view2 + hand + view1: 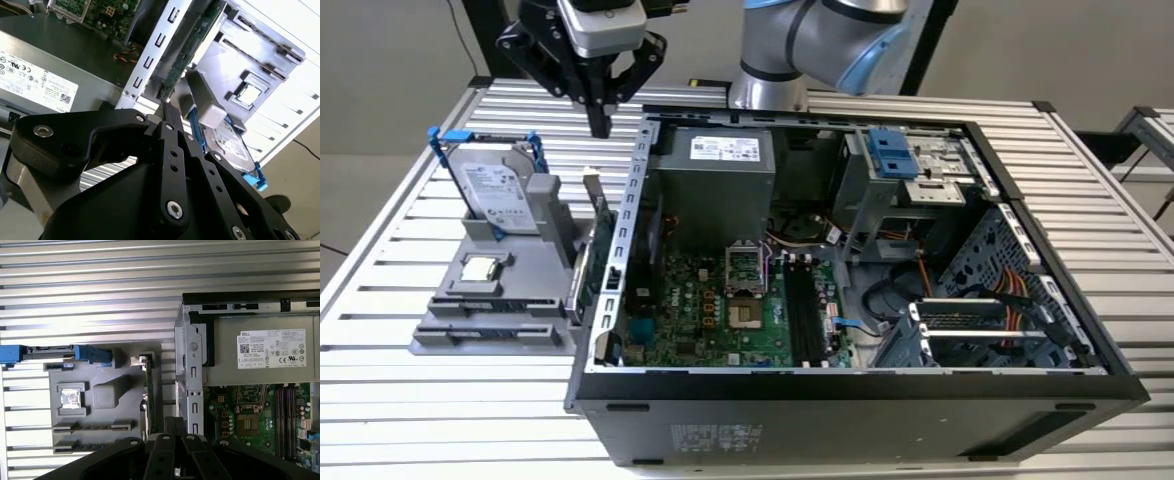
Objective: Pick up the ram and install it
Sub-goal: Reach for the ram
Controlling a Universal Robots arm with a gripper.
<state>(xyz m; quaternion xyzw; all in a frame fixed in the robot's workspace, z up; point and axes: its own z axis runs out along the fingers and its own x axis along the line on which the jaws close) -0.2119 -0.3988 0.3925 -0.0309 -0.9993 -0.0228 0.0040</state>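
We take this for a robotics lab or test workshop, not a home or an office. An open desktop computer case lies on its side on a bench of ribbed aluminium slats, its motherboard and power supply laid bare. Just beside the case, on the exterior view's left, we see a grey parts fixture holding a hard drive upright and a processor chip in a pocket. Beyond the case stands a robot arm, its black hand hanging near the case's far corner. A second slatted bench stands past the case on the exterior view's right.
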